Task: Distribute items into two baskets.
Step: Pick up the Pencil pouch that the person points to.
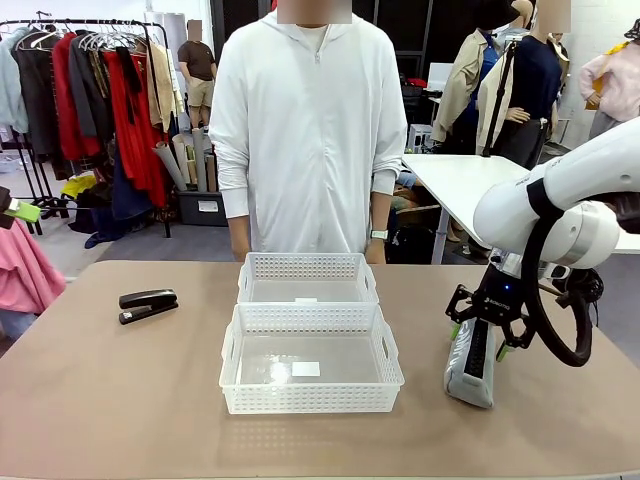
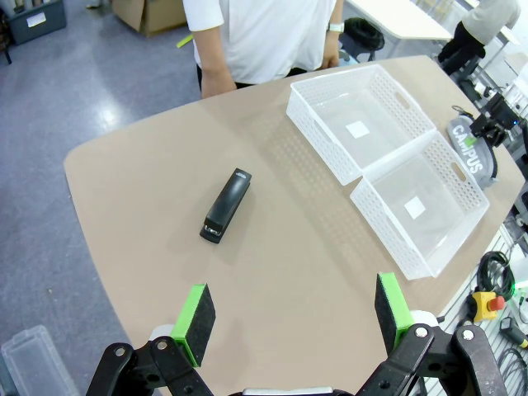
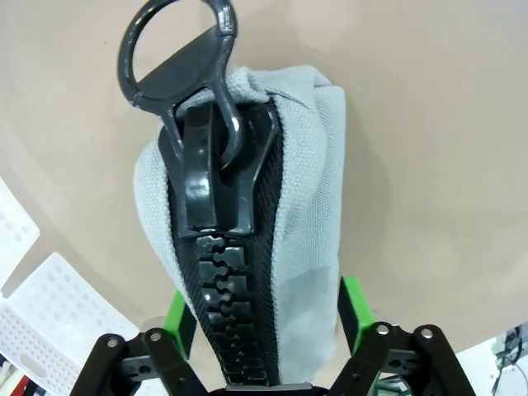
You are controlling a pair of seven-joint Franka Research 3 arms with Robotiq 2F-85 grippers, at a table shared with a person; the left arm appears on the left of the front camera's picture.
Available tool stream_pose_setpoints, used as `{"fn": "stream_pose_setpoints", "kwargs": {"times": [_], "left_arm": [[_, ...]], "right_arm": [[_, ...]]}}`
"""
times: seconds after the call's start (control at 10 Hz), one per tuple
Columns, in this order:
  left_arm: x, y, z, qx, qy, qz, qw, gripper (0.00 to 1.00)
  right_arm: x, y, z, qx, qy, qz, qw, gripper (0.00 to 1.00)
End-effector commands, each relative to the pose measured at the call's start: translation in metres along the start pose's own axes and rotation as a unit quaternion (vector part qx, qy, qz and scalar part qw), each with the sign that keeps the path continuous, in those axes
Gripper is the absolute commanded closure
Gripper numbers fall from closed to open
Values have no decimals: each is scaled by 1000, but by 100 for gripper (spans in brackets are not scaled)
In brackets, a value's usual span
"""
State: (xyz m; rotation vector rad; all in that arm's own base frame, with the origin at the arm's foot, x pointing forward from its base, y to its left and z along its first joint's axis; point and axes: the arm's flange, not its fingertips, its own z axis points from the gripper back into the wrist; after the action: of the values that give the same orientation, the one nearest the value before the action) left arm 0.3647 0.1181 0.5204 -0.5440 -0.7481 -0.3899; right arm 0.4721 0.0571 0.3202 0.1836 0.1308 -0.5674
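Note:
The grey "CAMPUS" zip pouch [image 1: 470, 365] lies on the table to the right of the baskets, black zipper up. My right gripper [image 1: 480, 340] comes down over its far end, and in the right wrist view its green pads [image 3: 176, 318] press both sides of the pouch [image 3: 305, 206]. The black stapler [image 1: 148, 304] lies at the table's left. My left gripper [image 2: 294, 318] hangs open high above the table, with the stapler [image 2: 227, 205] below and ahead of it. Two white lattice baskets, a near one [image 1: 310, 400] and a far one [image 1: 305, 262], stand touching in the middle with nothing in them.
A person in a white zip jacket stands at the far edge behind the baskets, hands down. The left wrist view takes in both baskets [image 2: 396, 239], the pouch [image 2: 470, 153] and the table's rounded left edge. Bare tabletop lies between the stapler and the baskets.

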Motion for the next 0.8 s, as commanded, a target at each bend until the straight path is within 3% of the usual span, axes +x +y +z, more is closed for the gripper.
{"fn": "stream_pose_setpoints", "kwargs": {"times": [0.0,0.2,0.5,0.6,0.7], "left_arm": [[1,1,0,-5,-8,0,1000,0],[1,1,0,-5,-8,0,1000,0],[1,1,0,-5,-8,0,1000,0],[1,1,0,-5,-8,0,1000,0],[1,1,0,-5,-8,0,1000,0]], "right_arm": [[-8,9,-4,-30,-12,-27,999,65],[-15,12,-1,-54,-26,-31,998,100],[-27,23,0,-112,-46,-57,991,100],[-15,14,-2,-57,-32,-22,998,100],[-15,14,-2,-57,-32,-22,998,100]]}}
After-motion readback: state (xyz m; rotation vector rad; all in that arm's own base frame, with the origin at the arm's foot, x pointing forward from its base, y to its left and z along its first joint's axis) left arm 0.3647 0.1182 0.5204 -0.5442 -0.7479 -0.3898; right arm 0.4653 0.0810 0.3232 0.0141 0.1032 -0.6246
